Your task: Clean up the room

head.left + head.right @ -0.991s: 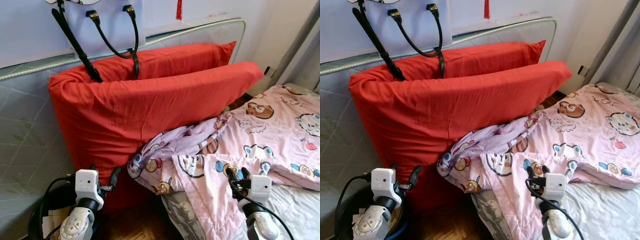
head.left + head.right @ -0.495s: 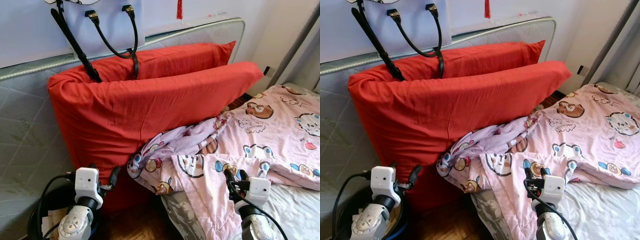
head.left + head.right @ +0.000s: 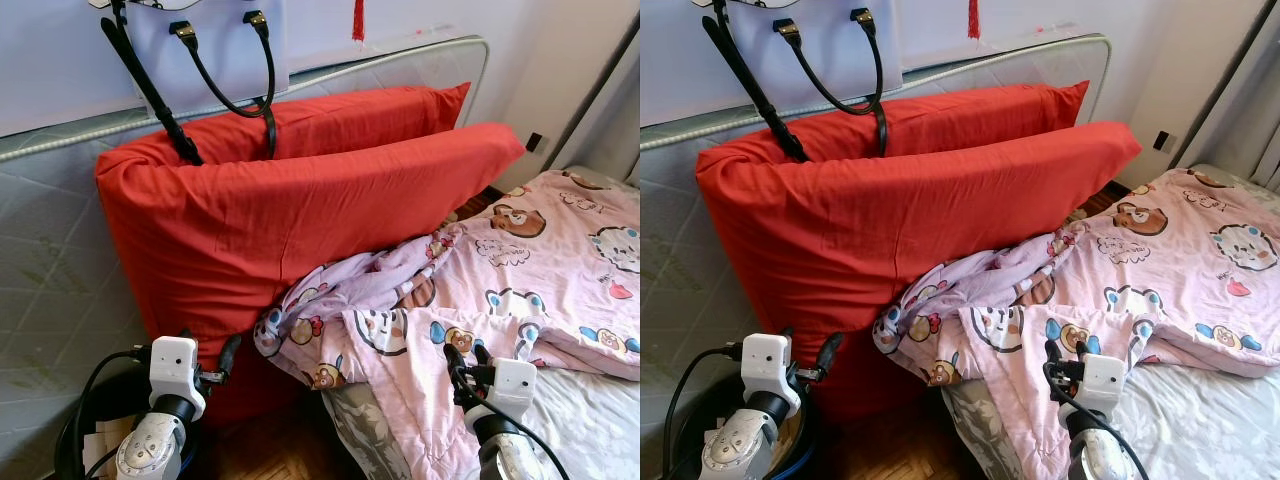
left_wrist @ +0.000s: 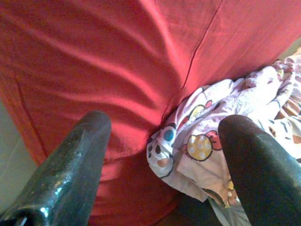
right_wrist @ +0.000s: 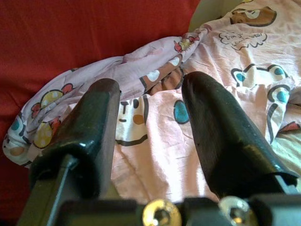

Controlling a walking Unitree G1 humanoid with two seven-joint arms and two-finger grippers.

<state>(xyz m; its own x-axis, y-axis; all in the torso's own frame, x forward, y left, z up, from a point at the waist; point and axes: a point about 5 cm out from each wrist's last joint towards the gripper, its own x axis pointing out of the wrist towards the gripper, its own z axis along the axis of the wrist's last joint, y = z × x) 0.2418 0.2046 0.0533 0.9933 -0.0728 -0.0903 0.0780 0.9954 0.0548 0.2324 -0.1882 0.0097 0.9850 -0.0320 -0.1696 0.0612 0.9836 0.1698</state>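
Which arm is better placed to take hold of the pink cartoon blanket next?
Right, probably. The right gripper hangs open directly over the pink blanket on the bed, fingers pointing at its folds. The left gripper, also open, sits off the bed's edge facing the red pillow.

We see even daylight falling brightly on the red cushion [image 3: 300,220] and pink quilt [image 3: 520,270], both in sharp focus with no motion blur. Deep shadow lies on the floor [image 3: 280,440] beneath the cushion. In the wrist views, the near black fingers [image 4: 70,174] appear soft and out of focus, with small glints on their surface.
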